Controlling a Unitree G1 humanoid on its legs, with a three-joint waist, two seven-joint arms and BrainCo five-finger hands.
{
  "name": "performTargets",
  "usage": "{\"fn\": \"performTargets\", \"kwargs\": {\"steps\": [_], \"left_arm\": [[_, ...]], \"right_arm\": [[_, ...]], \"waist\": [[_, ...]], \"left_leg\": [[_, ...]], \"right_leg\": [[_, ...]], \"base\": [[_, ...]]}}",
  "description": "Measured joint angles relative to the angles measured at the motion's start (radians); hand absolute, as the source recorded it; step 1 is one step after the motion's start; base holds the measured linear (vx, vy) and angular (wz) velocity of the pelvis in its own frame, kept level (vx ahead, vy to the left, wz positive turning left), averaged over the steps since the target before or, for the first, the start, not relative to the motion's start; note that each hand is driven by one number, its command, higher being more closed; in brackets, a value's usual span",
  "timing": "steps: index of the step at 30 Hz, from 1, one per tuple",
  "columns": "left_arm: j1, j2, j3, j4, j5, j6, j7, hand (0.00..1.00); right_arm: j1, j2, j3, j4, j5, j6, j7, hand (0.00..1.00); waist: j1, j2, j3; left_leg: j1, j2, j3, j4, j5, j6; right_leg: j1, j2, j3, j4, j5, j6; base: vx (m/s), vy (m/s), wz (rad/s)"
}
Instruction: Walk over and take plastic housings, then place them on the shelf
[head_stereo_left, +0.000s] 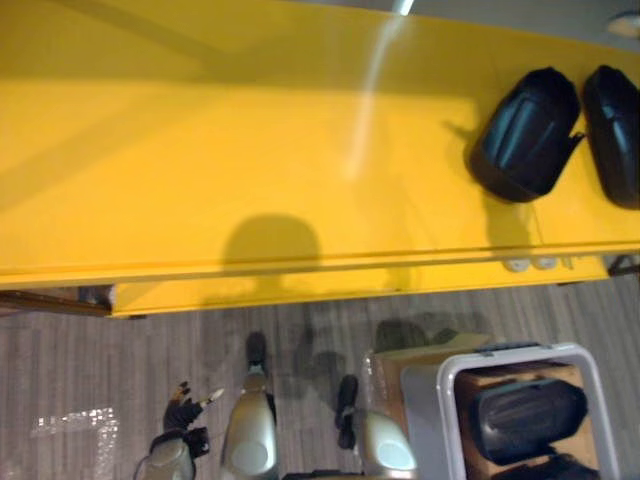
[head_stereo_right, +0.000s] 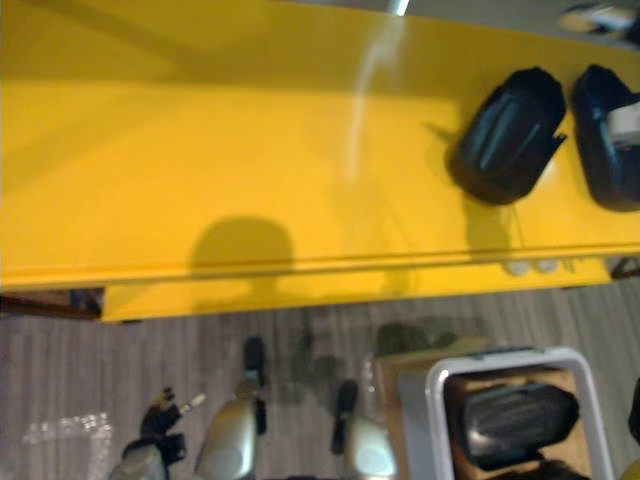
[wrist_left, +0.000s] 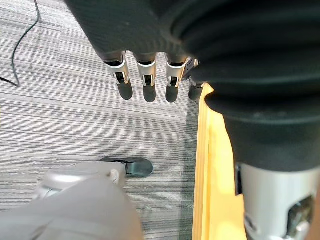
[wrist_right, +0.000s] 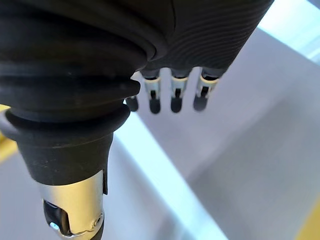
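- A black housing (head_stereo_left: 527, 133) and a second housing (head_stereo_left: 613, 135) lie far right on the yellow shelf (head_stereo_left: 250, 150).
- Another housing (head_stereo_left: 527, 415) sits in the grey bin (head_stereo_left: 445, 420), near right.
- The left hand (wrist_left: 147, 82) hangs low, fingers straight and empty.
- The right hand (wrist_right: 176, 92) has straight fingers and looks empty.

Left hand (wrist_left: 131, 25), black ribbed cover (wrist_left: 260, 60), silver fingers (wrist_left: 145, 75) with dark rounded tips, right hand (wrist_right: 205, 30) matching, silver-grey thumb emerging from its cover.

Left hand (wrist_left: 148, 82) hanging straight and empty, right hand (wrist_right: 176, 95) likewise extended
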Motion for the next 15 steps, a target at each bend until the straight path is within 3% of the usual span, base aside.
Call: {"fn": "performTargets", "kwargs": {"steps": [3, 6, 15], "left_arm": [[0.007, -0.024, -0.01, 0.001, -0.003, -0.002, 0.004, 0.0], [0.005, -0.027, -0.038, 0.0, -0.009, -0.007, 0.004, 0.0], [0.0, -0.031, -0.049, 0.003, -0.036, -0.016, 0.003, 0.0]], "right_arm": [[0.025, 0.084, -0.035, 0.076, 0.001, 0.019, -0.109, 0.0], [0.027, 0.115, -0.052, 0.182, 0.003, 0.021, -0.17, 0.0], [-0.044, 0.143, -0.051, 0.327, 0.012, -0.056, -0.168, 0.0]], "waist": [[-0.019, 0.037, 0.0], [-0.023, 0.067, 0.008], [-0.018, 0.094, 0.022]], "left_leg": [[0.002, 0.004, 0.01, 0.0, 0.001, 0.001], [0.006, 0.008, 0.012, 0.0, 0.001, 0.001], [0.008, 0.009, 0.008, 0.0, 0.001, 0.001]], "right_leg": [[-0.004, 0.001, 0.008, 0.0, 0.001, 0.002], [-0.004, 0.004, 0.015, 0.0, 0.002, 0.003], [-0.003, 0.002, 0.018, 0.001, 0.002, 0.003]], "base": [[0.0, -0.008, -0.1], [0.01, -0.016, -0.08], [0.0, -0.002, 0.0]]}}
